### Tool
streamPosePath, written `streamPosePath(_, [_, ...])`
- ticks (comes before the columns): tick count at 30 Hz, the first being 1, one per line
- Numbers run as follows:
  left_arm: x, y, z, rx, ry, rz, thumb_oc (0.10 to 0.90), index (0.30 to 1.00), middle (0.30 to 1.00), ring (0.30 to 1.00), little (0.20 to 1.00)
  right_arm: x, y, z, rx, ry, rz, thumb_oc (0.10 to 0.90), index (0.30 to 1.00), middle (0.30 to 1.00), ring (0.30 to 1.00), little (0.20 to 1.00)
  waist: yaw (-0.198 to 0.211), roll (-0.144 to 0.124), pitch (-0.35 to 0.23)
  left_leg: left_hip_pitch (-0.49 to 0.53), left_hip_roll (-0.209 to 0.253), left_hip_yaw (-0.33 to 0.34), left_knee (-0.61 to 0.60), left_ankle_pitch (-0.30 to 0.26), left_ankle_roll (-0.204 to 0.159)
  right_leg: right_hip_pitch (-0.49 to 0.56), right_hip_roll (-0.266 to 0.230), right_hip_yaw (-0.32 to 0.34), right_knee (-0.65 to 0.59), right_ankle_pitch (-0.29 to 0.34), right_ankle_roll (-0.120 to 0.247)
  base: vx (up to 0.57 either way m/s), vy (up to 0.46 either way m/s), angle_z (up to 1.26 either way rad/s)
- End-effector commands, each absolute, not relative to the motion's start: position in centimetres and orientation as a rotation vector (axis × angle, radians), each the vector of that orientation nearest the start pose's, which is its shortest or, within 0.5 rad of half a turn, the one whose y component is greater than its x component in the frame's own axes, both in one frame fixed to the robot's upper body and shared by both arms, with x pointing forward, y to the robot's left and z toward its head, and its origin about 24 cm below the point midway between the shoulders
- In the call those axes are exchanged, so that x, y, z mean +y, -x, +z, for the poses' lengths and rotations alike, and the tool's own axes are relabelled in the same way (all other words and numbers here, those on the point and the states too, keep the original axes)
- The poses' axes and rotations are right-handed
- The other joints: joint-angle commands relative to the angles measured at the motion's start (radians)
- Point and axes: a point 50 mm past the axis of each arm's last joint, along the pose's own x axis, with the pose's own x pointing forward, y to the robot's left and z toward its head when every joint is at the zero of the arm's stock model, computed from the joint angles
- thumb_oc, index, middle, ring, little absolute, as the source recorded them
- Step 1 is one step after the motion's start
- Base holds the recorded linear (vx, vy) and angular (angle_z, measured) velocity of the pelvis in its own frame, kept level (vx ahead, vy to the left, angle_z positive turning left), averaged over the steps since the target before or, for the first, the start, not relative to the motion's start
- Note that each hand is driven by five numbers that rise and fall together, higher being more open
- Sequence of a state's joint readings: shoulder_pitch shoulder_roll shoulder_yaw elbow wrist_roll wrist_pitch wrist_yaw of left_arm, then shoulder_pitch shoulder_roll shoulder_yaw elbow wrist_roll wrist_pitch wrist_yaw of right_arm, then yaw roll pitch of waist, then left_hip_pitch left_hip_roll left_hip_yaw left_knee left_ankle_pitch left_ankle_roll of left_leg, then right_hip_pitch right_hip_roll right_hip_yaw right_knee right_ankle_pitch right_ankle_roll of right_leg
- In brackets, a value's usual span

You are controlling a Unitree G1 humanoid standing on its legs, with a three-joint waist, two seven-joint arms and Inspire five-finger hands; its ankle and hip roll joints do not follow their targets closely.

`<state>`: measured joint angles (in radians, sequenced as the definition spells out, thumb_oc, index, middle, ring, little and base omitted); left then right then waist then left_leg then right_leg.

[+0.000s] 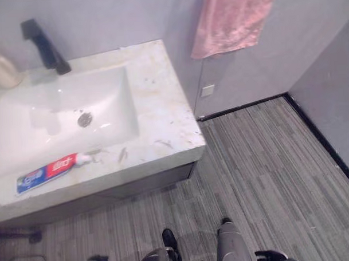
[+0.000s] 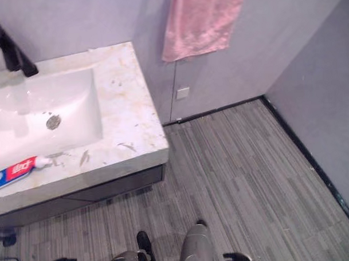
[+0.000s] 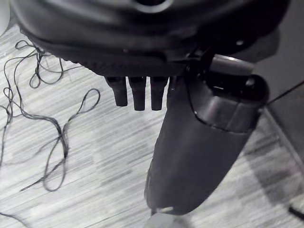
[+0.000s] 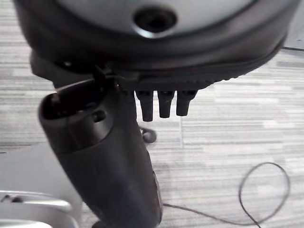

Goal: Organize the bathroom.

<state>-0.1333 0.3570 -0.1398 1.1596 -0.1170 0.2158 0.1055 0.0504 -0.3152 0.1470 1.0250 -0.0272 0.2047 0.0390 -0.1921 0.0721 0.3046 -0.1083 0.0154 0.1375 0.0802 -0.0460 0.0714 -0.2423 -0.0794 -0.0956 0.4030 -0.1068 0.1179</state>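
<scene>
Lying along the front edge of the vanity counter (image 1: pixel 156 108), near its left end, is a toothpaste tube (image 1: pixel 50 171) — red and blue, its white cap pointing toward the counter's right end. It rests on the strip of marbled stone between the front rim of the white basin (image 1: pixel 59 117) and the counter's front edge. A black faucet (image 1: pixel 43 46) stands at the back edge behind the basin, and a cream-coloured container (image 1: pixel 1 68) sits at the back left corner beside it. On the wall past the counter's right end hangs a pink towel (image 1: pixel 231 19), with a small white wall plate (image 1: pixel 207 90) below it. The floor (image 1: pixel 268 179) is grey striped planking.

The left hand (image 3: pixel 137 90) hangs over the floor with its fingers straight and loose, holding nothing — the thumb stands apart beside them. The right hand (image 4: pixel 164 102) is likewise relaxed above the floor, fingers straight, nothing in its grasp.
</scene>
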Motion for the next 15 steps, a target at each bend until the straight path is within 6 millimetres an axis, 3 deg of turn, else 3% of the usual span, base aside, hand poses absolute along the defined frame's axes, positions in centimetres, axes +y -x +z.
streamPosePath(1, [30.8, -13.8, -12.0, 1.19, -0.419, 0.391, 0.8, 0.9, 0.9, 0.9, 0.9, -28.2, -7.4, -14.7, 1.327, 0.432, -0.108, 0.8, 0.9, 0.9, 0.9, 0.9, -0.021, -0.061, -0.095, -0.047, -0.035, 0.054, 0.08, -0.002, -0.097, 0.029, 0.061, -0.038, -0.155, 0.06, 0.011, 0.1, 0.069, 0.88])
streamPosePath(3, [30.6, -14.4, -11.8, 1.162, -0.355, 0.504, 0.8, 0.9, 0.9, 0.9, 0.9, -28.1, -7.0, -14.8, 1.338, 0.446, -0.108, 0.8, 0.9, 0.9, 0.9, 0.9, -0.014, -0.061, -0.122, -0.046, -0.066, 0.029, 0.097, -0.007, -0.09, 0.051, 0.078, -0.043, -0.158, 0.056, -0.005, 0.15, 0.049, 0.6])
streamPosePath(5, [30.9, -13.9, -11.7, 1.157, -0.313, 0.64, 0.8, 0.9, 0.9, 0.9, 0.9, -28.1, -6.9, -14.9, 1.335, 0.444, -0.119, 0.8, 0.9, 0.9, 0.9, 0.9, -0.002, -0.054, -0.138, -0.027, -0.064, 0.01, 0.089, -0.007, -0.082, 0.055, 0.083, -0.041, -0.125, 0.036, -0.01, 0.15, -0.011, 0.28])
streamPosePath(9, [32.5, -11.3, -11.4, 1.158, -0.249, 1.031, 0.8, 0.9, 0.9, 0.9, 0.9, -27.5, -6.7, -15.2, 1.338, 0.45, -0.083, 0.8, 0.9, 0.9, 0.9, 0.9, 0.012, -0.063, -0.155, 0.016, -0.067, -0.003, 0.066, -0.006, -0.072, 0.1, 0.094, -0.03, -0.119, 0.03, -0.008, 0.11, -0.062, 0.19])
streamPosePath(10, [33.1, -9.7, -11.3, 1.148, -0.19, 1.262, 0.8, 0.9, 0.9, 0.9, 0.9, -26.8, -6.4, -15.5, 1.349, 0.447, -0.061, 0.8, 0.9, 0.9, 0.9, 0.9, 0.018, -0.073, -0.157, 0.033, -0.068, -0.008, 0.064, -0.007, -0.069, 0.132, 0.096, -0.031, -0.134, 0.026, -0.01, 0.07, -0.082, 0.25])
streamPosePath(11, [33.1, -9.7, -11.3, 1.148, -0.19, 1.262, 0.8, 0.9, 0.9, 0.9, 0.9, -26.8, -6.4, -15.5, 1.349, 0.447, -0.061, 0.8, 0.9, 0.9, 0.9, 0.9, 0.018, -0.072, -0.159, 0.03, -0.068, -0.008, 0.064, -0.005, -0.069, 0.13, 0.096, -0.03, -0.135, 0.028, -0.011, 0.06, -0.113, 0.3])
streamPosePath(13, [33.7, -7.0, -10.9, 1.129, -0.098, 1.625, 0.8, 0.9, 0.9, 0.9, 0.9, -25.4, -6.2, -16.0, 1.357, 0.433, -0.018, 0.8, 0.9, 0.9, 0.9, 0.9, 0.033, -0.099, -0.161, 0.016, -0.069, -0.003, 0.107, -0.015, -0.076, 0.185, 0.095, -0.031, -0.19, 0.034, -0.015, -0.02, -0.15, 0.32])
streamPosePath(15, [33.7, -5.9, -10.9, 1.135, -0.045, 1.751, 0.8, 0.9, 0.9, 0.9, 0.9, -25.1, -6.1, -16.1, 1.364, 0.427, -0.008, 0.8, 0.9, 0.9, 0.9, 0.9, 0.037, -0.11, -0.162, 0.002, -0.064, 0.006, 0.138, -0.022, -0.08, 0.199, 0.093, -0.037, -0.202, 0.034, -0.02, -0.05, -0.105, 0.46])
